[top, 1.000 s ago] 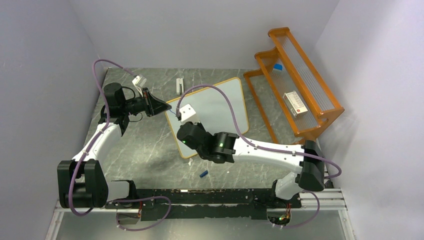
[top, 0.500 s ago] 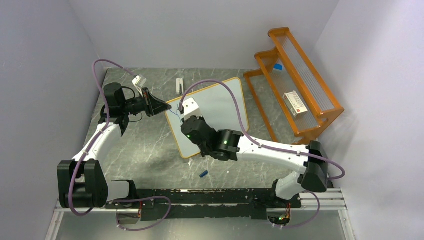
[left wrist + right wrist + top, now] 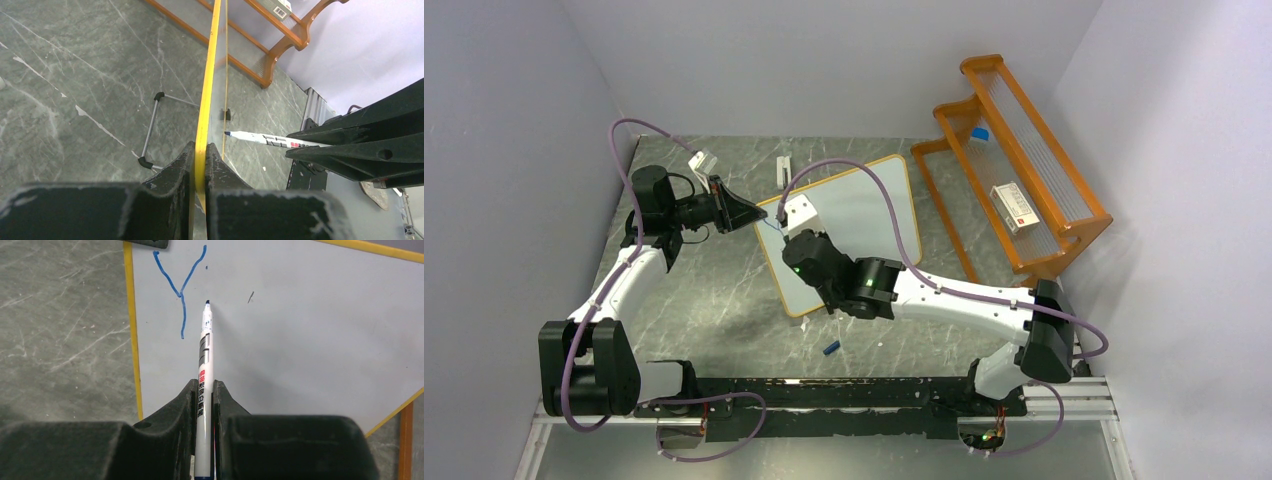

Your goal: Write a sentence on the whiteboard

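As far as I can judge from the board, the writing is only at its beginning. One blue letter (image 3: 181,290), shaped like a Y, stands near the left edge of the whiteboard (image 3: 310,330). Apart from a small dot (image 3: 206,268) and a short dark stroke (image 3: 250,296) beside it, the white face is bare, so almost the whole sentence is left to write.

The whiteboard stands tilted on its wire stand (image 3: 150,130) on the grey table (image 3: 694,290), between the two arms and left of the orange rack (image 3: 1014,150).

My right gripper (image 3: 204,405) is clenched on the marker (image 3: 205,355), which sticks straight out from the jaws. Its blue tip is just to the right of the stem of the Y, at the surface or just off it — I cannot tell which. My left gripper (image 3: 200,165) is closed tight on the yellow frame at the left edge of the board — I think it steadies the board for the writing.
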